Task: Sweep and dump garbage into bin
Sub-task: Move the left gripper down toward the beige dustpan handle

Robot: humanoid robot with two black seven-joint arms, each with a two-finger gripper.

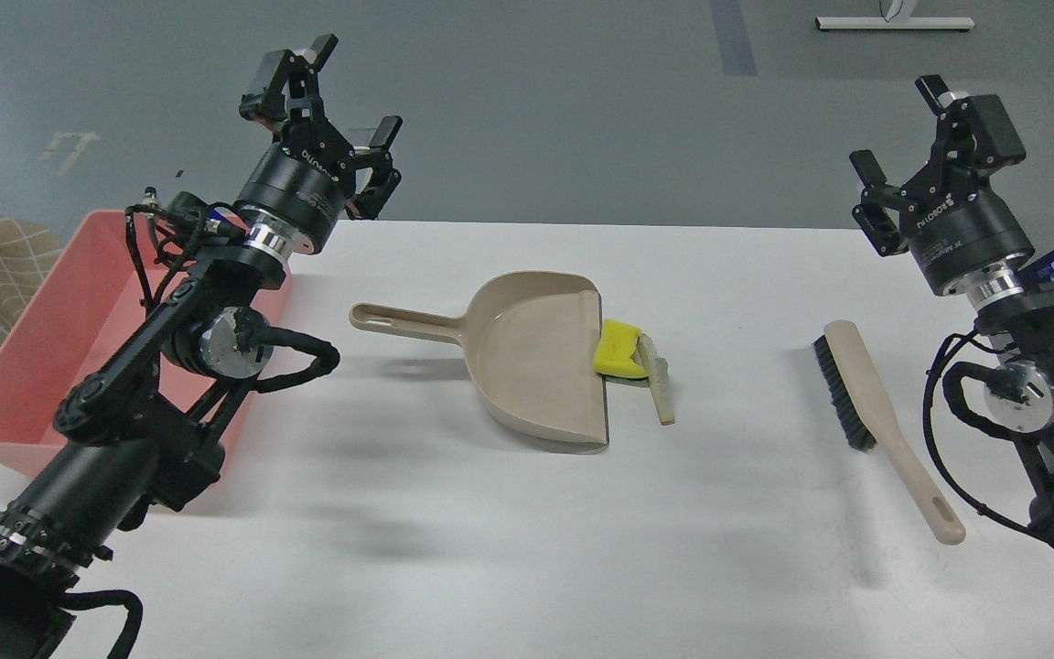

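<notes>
Status: task at outset, nothing swept, nothing dumped. Sponge lying at dustpan mouth, touching or overlapping front lip; whether any part is inside pan cannot be told. Stick just beside sponge, on table, outside pan. Dustpan flat on table, handle pointing left toward bin, ungripped. Brush lying well right of garbage, bristles left, handle toward near edge, untouched. Bin at left table edge, partly hidden by left arm; visible interior showing no garbage. Left gripper raised beyond bin's far end, jaws apart, holding nothing. Right gripper raised at far right, jaws apart, holding nothing. Remaining, by judgement: take up brush and dustpan, sweep both pieces in, carry pan left, tip into bin.
</notes>
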